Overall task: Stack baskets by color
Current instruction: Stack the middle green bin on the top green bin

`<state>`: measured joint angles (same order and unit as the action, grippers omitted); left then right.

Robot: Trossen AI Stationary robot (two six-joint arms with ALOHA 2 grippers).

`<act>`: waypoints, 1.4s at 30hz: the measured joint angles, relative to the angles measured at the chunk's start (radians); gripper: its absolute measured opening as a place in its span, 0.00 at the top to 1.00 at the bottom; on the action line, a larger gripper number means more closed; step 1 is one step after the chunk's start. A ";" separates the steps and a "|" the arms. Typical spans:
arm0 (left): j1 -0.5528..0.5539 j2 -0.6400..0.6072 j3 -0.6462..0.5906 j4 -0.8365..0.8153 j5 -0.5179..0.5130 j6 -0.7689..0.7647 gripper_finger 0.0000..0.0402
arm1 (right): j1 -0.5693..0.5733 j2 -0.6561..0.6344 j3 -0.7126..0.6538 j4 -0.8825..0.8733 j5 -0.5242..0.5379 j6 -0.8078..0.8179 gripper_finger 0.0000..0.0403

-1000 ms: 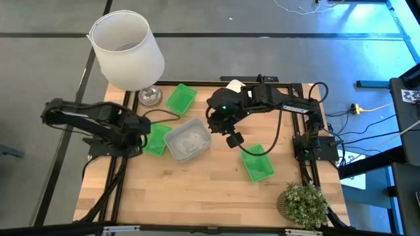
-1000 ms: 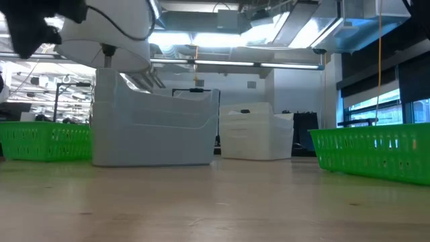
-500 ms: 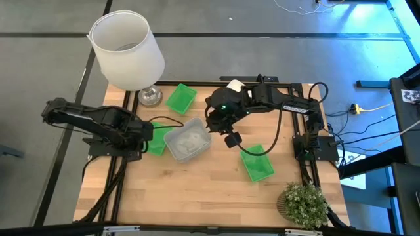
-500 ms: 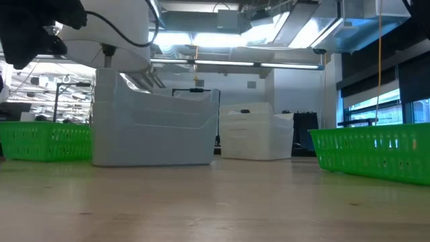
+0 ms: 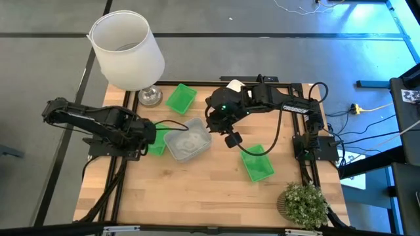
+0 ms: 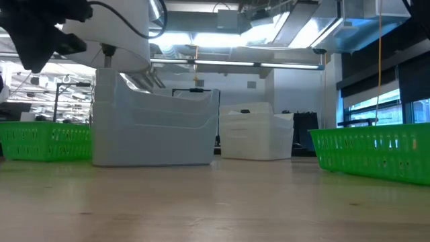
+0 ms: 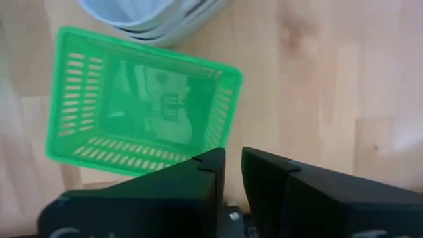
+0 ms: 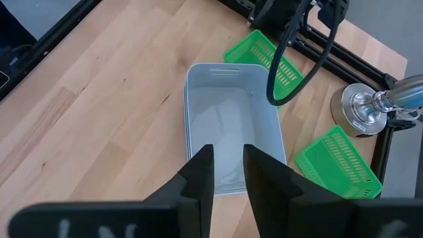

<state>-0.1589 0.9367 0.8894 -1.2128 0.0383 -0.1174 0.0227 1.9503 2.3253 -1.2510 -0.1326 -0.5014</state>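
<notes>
Wooden slats form the table (image 5: 197, 190) seen from above, where translucent grey rectangular plastic baskets (image 5: 188, 139) sit nested at the centre, three green ones (image 5: 180, 98) around. At table height, a white basket (image 6: 250, 132) stands behind. Left gripper (image 7: 231, 162) hovers over a green basket (image 7: 142, 109), fingers narrowly apart, empty. Right gripper (image 8: 228, 165) likewise, over the grey ones.

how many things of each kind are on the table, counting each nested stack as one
green baskets: 3
grey basket stack: 1
white basket stack: 1
lamp: 1
potted plant: 1
total: 7
</notes>
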 joint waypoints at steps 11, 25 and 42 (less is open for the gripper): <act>0.000 0.000 0.000 0.020 -0.021 -0.064 0.94 | 0.000 0.000 0.000 0.000 0.000 0.000 0.79; 0.001 0.000 0.000 0.046 -0.029 -0.085 0.78 | 0.000 0.000 0.000 0.000 0.000 0.000 0.79; -0.021 0.000 0.000 0.058 -0.079 -0.266 0.78 | 0.000 0.000 0.000 0.000 0.000 -0.004 0.79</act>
<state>-0.1796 0.9367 0.8894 -1.1549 -0.0408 -0.3830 0.0223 1.9503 2.3249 -1.2510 -0.1326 -0.5053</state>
